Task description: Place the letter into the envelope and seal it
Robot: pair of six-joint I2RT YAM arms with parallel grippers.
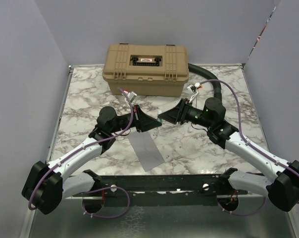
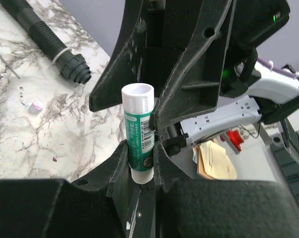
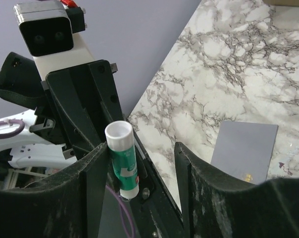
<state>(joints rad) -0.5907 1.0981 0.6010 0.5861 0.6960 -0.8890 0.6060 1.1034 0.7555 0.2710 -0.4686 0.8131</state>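
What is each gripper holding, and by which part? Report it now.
The left gripper pinches the glue stick across its lower body, near the white base. The right gripper stands open and holds nothing.

My top camera sits high behind both arm bases, tilted down and forward. It takes in the whole marble table (image 1: 90,94) as far as the tan case (image 1: 146,69) at the back, and it is my distant view. My left wrist camera (image 3: 44,32) rides just behind the left gripper (image 2: 139,151) and looks along it, very close, toward my right arm. My right wrist camera looks over the right gripper (image 3: 139,151) the opposite way, facing that left camera. Both wrist views share the glue stick (image 2: 138,134) from opposing sides; from above it seems hidden between the arms. The envelope (image 1: 147,151) shows in the top and right wrist views.
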